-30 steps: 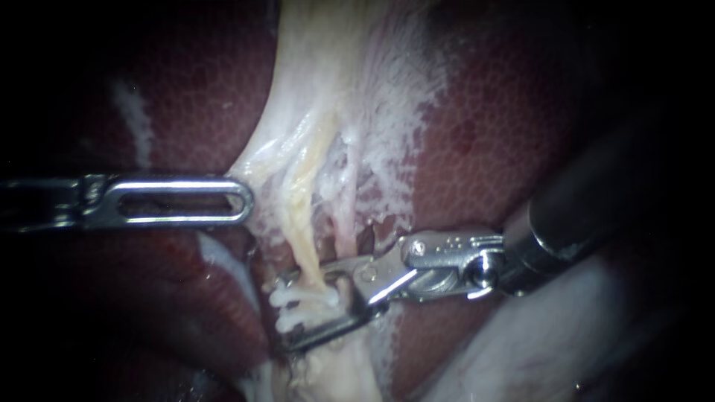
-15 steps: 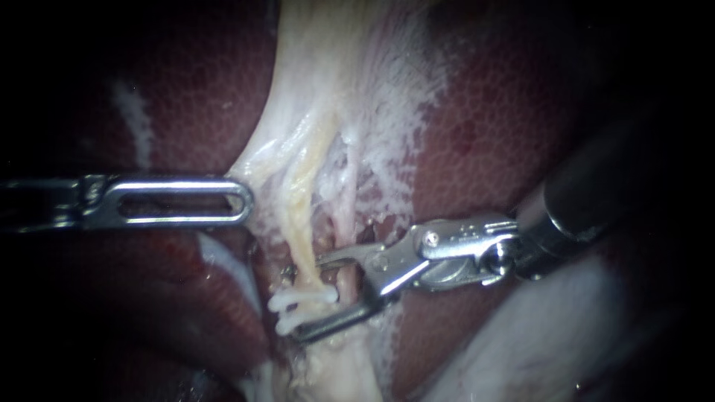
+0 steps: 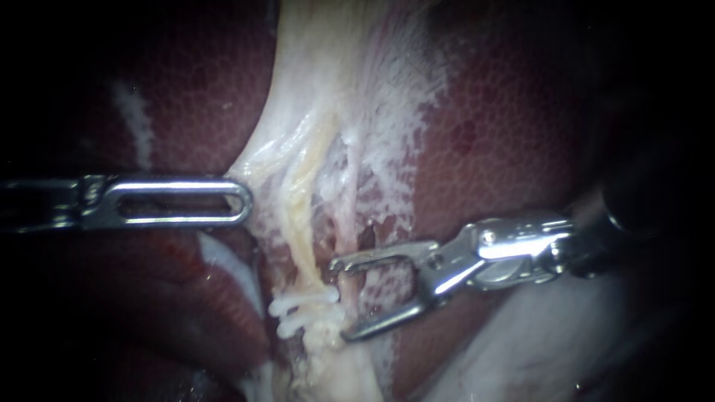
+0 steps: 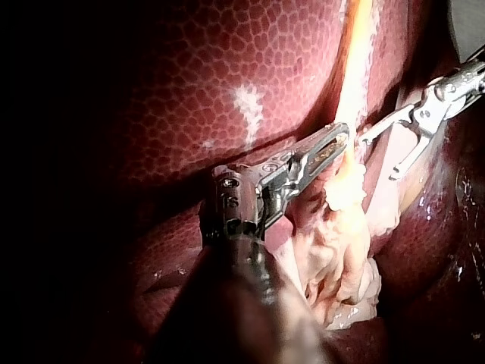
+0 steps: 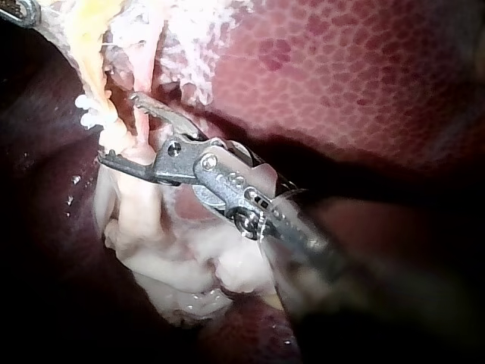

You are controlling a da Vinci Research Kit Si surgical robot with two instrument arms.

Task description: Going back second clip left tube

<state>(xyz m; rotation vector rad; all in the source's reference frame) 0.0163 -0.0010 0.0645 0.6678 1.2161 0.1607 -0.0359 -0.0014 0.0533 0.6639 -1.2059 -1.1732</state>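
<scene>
R instrument (image 3: 341,300), slim steel jaws apart

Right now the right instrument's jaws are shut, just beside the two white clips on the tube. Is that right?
No. The endoscope view shows the right instrument with its jaws open, a clear gap between them and nothing gripped. They do sit just beside the two white clips on the tube.

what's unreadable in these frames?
1. Endoscope view: the shaft of the right instrument fades into darkness towards the right edge.
2. Endoscope view: the shaft of the left instrument is cut off by the left edge.
3. Right wrist view: the clips on the left tube are too small and blurred to count.
4. Left wrist view: its own shaft is blurred, close to the camera.
</scene>
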